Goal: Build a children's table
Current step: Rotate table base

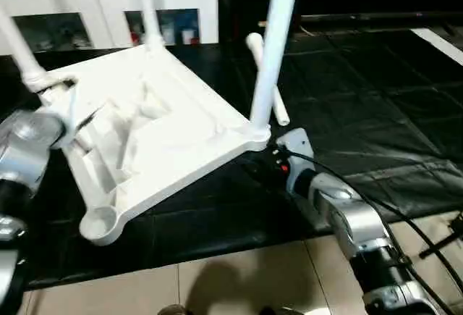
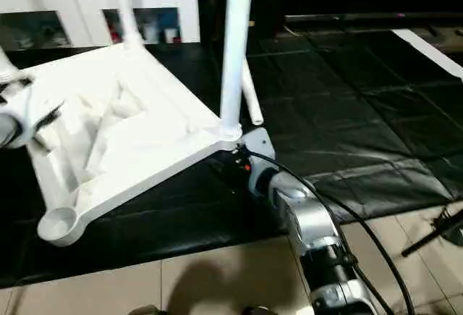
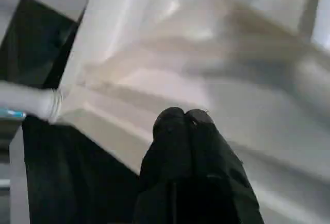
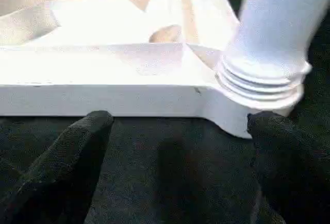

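The white table top (image 1: 173,134) lies upside down and tilted on the black mat (image 1: 376,112), ribbed underside up. Three legs stand in its corner sockets: one at the right corner (image 1: 273,47), one at the back (image 1: 148,3), one at the left (image 1: 18,47). The front socket (image 1: 101,222) holds nothing. A loose leg (image 1: 280,108) lies on the mat behind the right corner. My left gripper (image 3: 183,118) is shut, empty, over the ribs near the left corner. My right gripper (image 4: 180,152) stands open on the mat, facing the top's edge beside the right socket (image 4: 258,80).
A white cabinet with glass doors (image 1: 108,3) stands behind the mat. Beige tiled floor (image 1: 239,279) lies in front of the mat. A black cable (image 1: 405,221) runs along my right forearm (image 1: 347,221). My left forearm (image 1: 25,148) hangs by the top's left side.
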